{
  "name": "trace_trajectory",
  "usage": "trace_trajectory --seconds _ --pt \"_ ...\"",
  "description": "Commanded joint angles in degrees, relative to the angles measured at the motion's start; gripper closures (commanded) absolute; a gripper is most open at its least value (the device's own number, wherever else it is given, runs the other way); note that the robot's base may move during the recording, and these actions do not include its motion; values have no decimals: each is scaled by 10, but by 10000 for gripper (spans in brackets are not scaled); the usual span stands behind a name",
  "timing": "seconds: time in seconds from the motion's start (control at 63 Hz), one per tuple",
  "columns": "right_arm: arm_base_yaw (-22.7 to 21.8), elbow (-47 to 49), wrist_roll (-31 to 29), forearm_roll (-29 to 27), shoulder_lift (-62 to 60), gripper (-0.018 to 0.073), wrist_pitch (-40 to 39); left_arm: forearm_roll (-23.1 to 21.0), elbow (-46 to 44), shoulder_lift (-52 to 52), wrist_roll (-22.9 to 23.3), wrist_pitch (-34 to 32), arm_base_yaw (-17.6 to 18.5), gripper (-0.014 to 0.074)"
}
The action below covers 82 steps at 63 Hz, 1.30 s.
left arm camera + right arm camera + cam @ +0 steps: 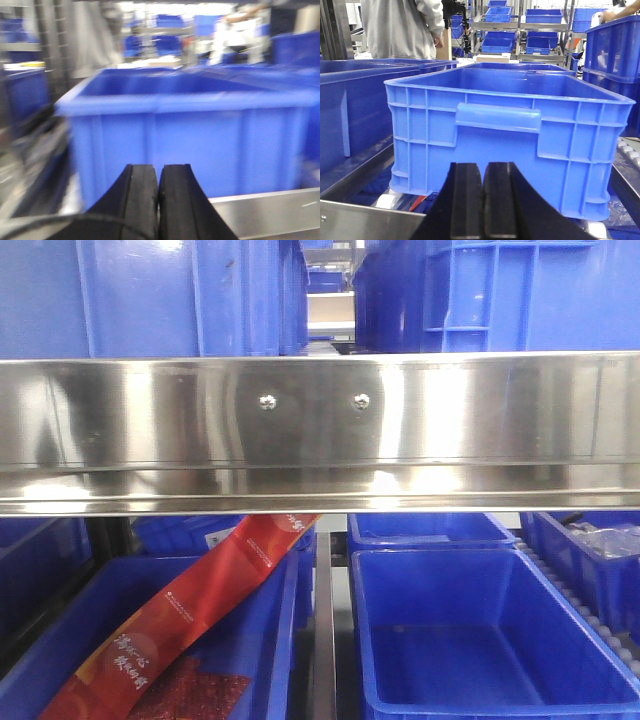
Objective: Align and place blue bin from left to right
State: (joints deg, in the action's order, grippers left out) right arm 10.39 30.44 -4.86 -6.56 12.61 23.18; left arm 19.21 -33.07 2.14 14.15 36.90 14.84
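You had two grippers, the left gripper and the right gripper, each with fingers pressed together, holding nothing. One ribbed blue bin sat just ahead of the right one, bright, with a handle lip. The left wrist view was blurred; a steel rail hid much in front.

Red packet (in lower bin)

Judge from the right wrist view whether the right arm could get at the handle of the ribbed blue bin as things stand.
Probably yes. The right gripper faces the blue bin squarely, its handle straight ahead with nothing between. However, the jaws are shut and would need to open first.
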Motion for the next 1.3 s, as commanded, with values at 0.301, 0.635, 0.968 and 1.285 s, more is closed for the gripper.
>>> trace_trajectory --seconds 0.301,0.635,0.968,1.285 --pt "1 -1 -3 3 -2 632 -13 -120 265 -21 -100 -302 -132 587" --pt "1 -1 -3 3 -2 632 -13 -160 331 -21 -100 -354 -195 587" --pt "1 -1 -3 3 -2 632 -13 -160 331 -21 -100 -363 -198 587" --pt "1 -1 -3 3 -2 632 -13 -160 331 -21 -100 -363 -198 587"
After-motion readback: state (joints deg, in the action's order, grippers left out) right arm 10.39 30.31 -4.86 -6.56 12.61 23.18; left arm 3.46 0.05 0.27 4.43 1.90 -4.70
